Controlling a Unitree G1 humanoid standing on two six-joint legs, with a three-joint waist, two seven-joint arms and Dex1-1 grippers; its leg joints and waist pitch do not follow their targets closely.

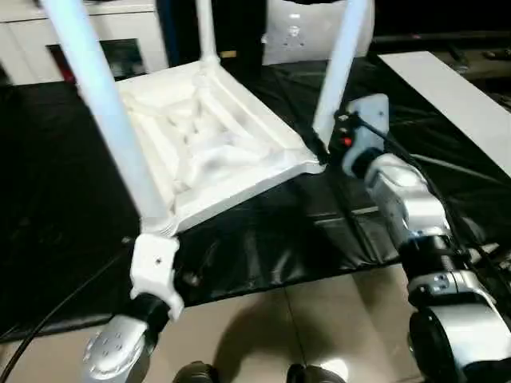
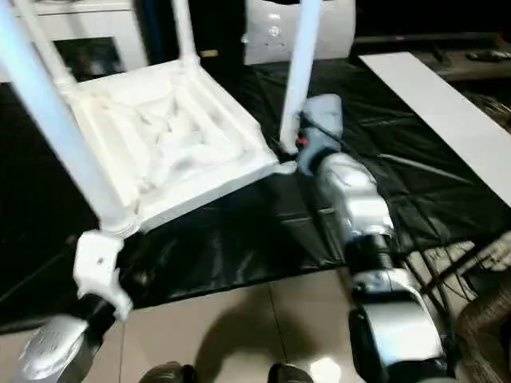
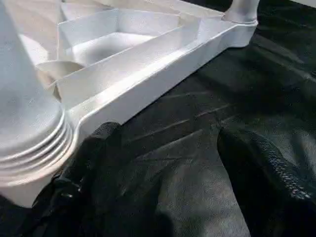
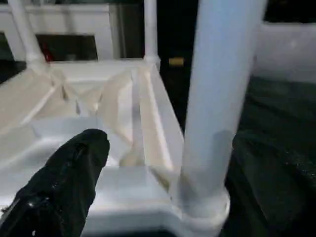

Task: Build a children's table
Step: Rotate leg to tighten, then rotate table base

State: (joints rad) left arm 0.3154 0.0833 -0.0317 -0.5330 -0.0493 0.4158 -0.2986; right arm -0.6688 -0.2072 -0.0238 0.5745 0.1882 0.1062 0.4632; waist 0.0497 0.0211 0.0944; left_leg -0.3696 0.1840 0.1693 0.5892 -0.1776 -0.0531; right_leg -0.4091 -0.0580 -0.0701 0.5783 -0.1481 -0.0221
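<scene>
The black crinkled plastic sheet [image 1: 263, 239] is covering the table under my work, and beyond it a white cabinet with dark openings [image 1: 88, 40] is standing at the far side. On the sheet the white plastic rectangular tabletop [image 1: 207, 140] is lying upside down, ribbed underside facing up, and long white cylindrical tube legs are rising from its corner sockets: one at the corner nearest my left arm [image 1: 104, 104], one at the corner by my right arm [image 1: 339, 64], and one at the far corner [image 1: 206, 32]. A fourth is showing at the remaining far corner in my right wrist view [image 4: 22, 34].

My left gripper [image 1: 156, 267] is sitting at the base of the near leg, right against that corner; its fingers are open. My right gripper [image 4: 163, 182] is reaching in beside the base of its leg [image 4: 222, 89], with one black finger [image 4: 64, 182] lying over the ribs, apart from the tube. This gripper is open too.

I am judging the legs as standing but perhaps not fully seated. If I am pushing sideways at a socket, the light tabletop could be sliding on the slick sheet, or a tall leg could be levering out and toppling.
</scene>
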